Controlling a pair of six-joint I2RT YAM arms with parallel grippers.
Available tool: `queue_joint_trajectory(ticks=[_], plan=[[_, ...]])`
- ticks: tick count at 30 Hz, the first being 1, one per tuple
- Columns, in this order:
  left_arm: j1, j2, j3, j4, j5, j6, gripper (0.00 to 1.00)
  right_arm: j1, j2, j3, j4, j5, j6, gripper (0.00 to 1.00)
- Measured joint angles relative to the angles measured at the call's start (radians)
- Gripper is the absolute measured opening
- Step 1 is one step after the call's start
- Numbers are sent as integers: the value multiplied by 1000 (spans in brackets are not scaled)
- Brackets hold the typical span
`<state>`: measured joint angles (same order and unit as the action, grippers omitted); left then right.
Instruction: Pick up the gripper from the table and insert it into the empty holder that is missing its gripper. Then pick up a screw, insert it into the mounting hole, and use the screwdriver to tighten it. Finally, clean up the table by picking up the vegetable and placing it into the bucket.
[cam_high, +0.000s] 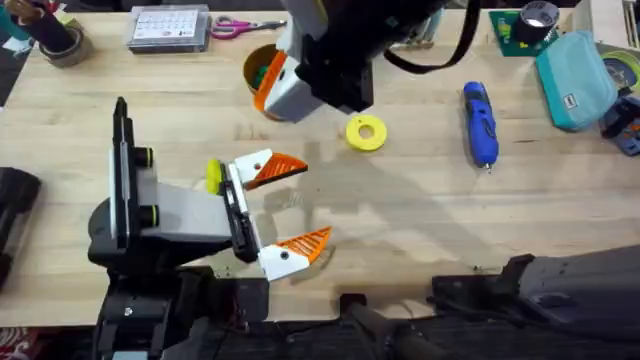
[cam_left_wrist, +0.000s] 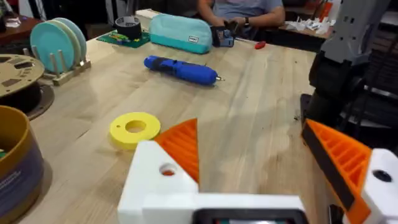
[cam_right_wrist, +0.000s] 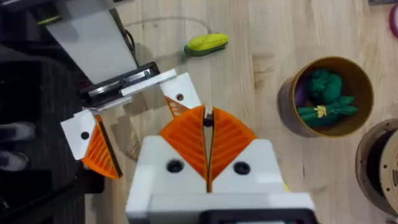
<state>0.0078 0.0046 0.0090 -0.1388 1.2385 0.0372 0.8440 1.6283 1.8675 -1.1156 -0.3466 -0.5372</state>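
Observation:
My left gripper (cam_high: 300, 205) lies open low over the table's left half. Each white holder (cam_left_wrist: 155, 183) of its two carries an orange ribbed gripper wedge (cam_left_wrist: 183, 146), and a round mounting hole shows in the near holder's face. High over the table's back, my right gripper (cam_right_wrist: 207, 124) has its orange pads pressed shut just beside the bucket (cam_right_wrist: 292, 93). The green vegetable (cam_right_wrist: 323, 99) lies inside the bucket (cam_high: 256, 62). The blue screwdriver (cam_high: 480, 122) lies on the table to the right, apart from both grippers, and also shows in the left wrist view (cam_left_wrist: 180, 68).
A yellow ring disc (cam_high: 366, 133) lies between the bucket and the screwdriver. Scissors (cam_high: 240, 25), a box (cam_high: 170, 28), a tape roll (cam_high: 538, 18) and a teal pouch (cam_high: 575, 75) line the back edge. A brown filament spool (cam_right_wrist: 379, 168) stands beside the bucket.

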Motion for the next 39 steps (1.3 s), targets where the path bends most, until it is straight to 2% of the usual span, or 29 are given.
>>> queue_joint_trajectory(ticks=[20,39], plan=[[0,0,0,0,0,0,985,0,15,0,-14,0,-18,6],[0,0,0,0,0,0,985,62,78,0,-10,0,-59,6]])
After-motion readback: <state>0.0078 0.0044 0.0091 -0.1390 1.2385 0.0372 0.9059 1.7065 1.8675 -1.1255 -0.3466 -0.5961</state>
